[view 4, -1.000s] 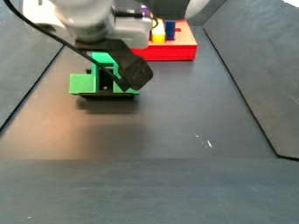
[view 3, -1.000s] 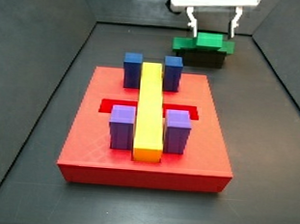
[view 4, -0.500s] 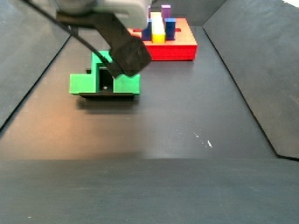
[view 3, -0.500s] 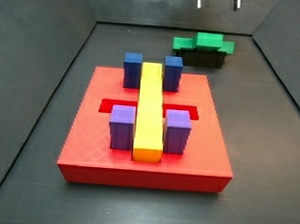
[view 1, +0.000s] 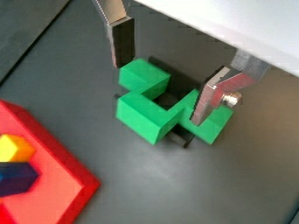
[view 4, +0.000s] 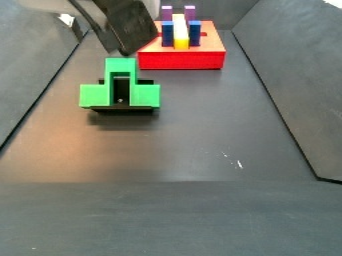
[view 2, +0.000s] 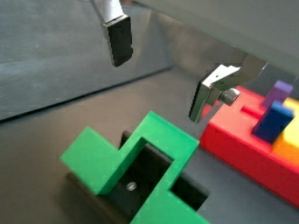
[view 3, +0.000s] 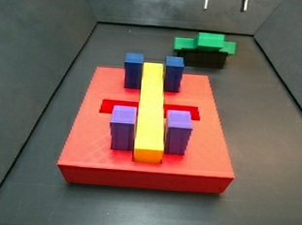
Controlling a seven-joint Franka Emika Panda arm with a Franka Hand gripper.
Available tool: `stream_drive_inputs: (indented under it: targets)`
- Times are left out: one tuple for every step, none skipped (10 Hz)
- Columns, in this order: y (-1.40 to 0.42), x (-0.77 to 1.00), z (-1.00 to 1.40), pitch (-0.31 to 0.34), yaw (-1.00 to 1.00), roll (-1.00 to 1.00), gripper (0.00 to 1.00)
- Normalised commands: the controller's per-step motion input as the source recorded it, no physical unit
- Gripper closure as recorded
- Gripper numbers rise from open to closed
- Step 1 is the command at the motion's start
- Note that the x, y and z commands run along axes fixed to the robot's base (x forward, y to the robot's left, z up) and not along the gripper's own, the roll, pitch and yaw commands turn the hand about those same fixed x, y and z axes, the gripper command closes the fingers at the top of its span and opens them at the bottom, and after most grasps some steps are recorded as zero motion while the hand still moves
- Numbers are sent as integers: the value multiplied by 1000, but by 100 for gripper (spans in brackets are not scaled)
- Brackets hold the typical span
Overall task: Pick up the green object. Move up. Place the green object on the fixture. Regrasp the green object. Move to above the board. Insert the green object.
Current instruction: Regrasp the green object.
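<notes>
The green object (view 3: 205, 42) lies on the dark fixture (view 3: 207, 58) at the far end of the floor, beyond the red board (view 3: 86, 144). In the side view it (view 4: 120, 92) rests on the fixture (view 4: 123, 110). My gripper (view 3: 225, 1) is open and empty, well above the green object, with only the fingertips showing at the frame's edge. In both wrist views the gripper (view 1: 167, 74) (view 2: 166, 74) has its jaws spread wide above the green object (view 1: 146, 114) (view 2: 111, 162), touching nothing. The fixture's dark face (view 2: 146, 179) shows in the notch.
The board carries a long yellow bar (view 3: 151, 110), two blue blocks (view 3: 134, 69) and two purple blocks (view 3: 179, 129), with recessed slots beside them. Dark walls close in the floor on both sides. The board also shows in both wrist views (view 1: 41, 175) (view 2: 251, 162).
The gripper has risen, almost out of a side view. The green object stays on the fixture.
</notes>
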Motion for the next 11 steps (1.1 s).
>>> stream_drive_inputs:
  targets:
    - [-94,94,0,9,94,1000,0]
    - [-106,111,0,0,111,1000,0]
    - [-91,174,0,23,149,1000,0]
    - [-77,189,0,26,171,1000,0]
    - [-143,243,-43,49,220,1000,0]
    - [-163,243,-71,57,249,1000,0]
    - [-151,240,-57,66,243,1000,0]
    - [-151,240,-57,69,243,1000,0]
    - [-160,226,-60,69,240,1000,0]
    - [-169,160,-6,86,226,1000,0]
    - [-171,0,0,106,146,1000,0]
